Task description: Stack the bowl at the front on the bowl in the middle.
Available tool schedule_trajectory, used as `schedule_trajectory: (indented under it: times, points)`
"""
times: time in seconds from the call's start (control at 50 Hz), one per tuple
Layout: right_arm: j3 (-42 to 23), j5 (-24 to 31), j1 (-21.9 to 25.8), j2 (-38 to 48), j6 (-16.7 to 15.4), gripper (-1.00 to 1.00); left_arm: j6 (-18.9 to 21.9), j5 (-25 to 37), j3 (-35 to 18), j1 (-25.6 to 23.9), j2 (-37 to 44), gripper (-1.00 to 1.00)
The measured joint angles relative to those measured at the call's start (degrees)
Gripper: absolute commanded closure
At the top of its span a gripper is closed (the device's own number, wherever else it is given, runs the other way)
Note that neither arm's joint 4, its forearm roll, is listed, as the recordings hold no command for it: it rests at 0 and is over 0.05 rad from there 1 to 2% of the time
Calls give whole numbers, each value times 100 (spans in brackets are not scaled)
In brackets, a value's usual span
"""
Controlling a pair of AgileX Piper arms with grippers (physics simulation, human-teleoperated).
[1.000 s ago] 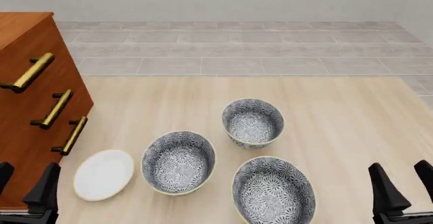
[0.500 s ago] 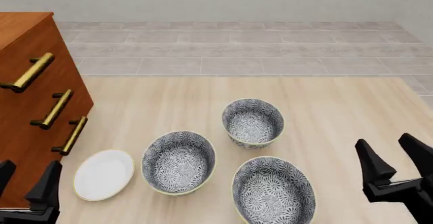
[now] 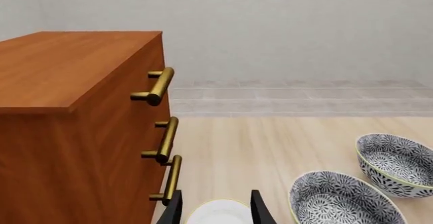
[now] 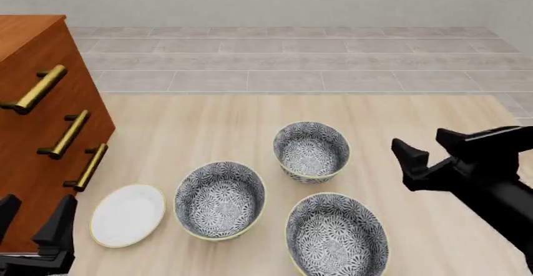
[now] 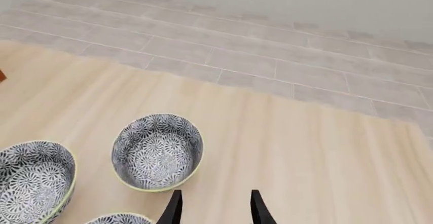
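Plenty of open surface [image 4: 208,123] behind the bowls and off to the right. The wooden drawer cabinet [image 4: 37,132] walls off the left, with the white plate [image 4: 127,214] just beside it.

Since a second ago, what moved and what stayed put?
The right gripper rose from the table's near right corner and swung forward and left, toward the bowls; it is open and holds nothing. The left gripper stayed low by the white plate. The bowl at the front, the bowl in the middle and the far bowl did not move.
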Motion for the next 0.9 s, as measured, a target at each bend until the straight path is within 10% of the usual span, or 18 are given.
schedule_trajectory:
  times: [0.9]
  points:
    - [-3858,1819,570,4276,600,-100,-33,-381,1,95,434,-100]
